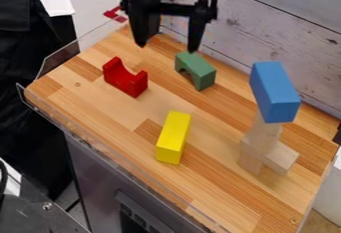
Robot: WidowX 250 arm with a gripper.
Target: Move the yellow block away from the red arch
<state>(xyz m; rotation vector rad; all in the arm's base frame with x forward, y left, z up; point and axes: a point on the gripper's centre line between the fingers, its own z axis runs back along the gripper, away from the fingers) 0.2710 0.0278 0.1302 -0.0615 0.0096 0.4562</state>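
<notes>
Hanging splayed, the tool [166,48] (yellow block [174,135] apart from red arch [126,83]).

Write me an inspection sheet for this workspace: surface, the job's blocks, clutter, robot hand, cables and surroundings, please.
Surface: striped wooden board with a see-through rim along its left side.
Job's things: yellow block lying on the board, apart from the red arch, whose hollow faces up.
Clutter: green arch; blue block perched atop pale wooden pieces, possibly easy to topple.
Hand: black hand at the top of the view, fingers spread, nothing between them.
Cables: a dark curved line at the left edge may be one; I can't be sure.
Surroundings: whitish plank wall behind, dark fabric to the left.
</notes>
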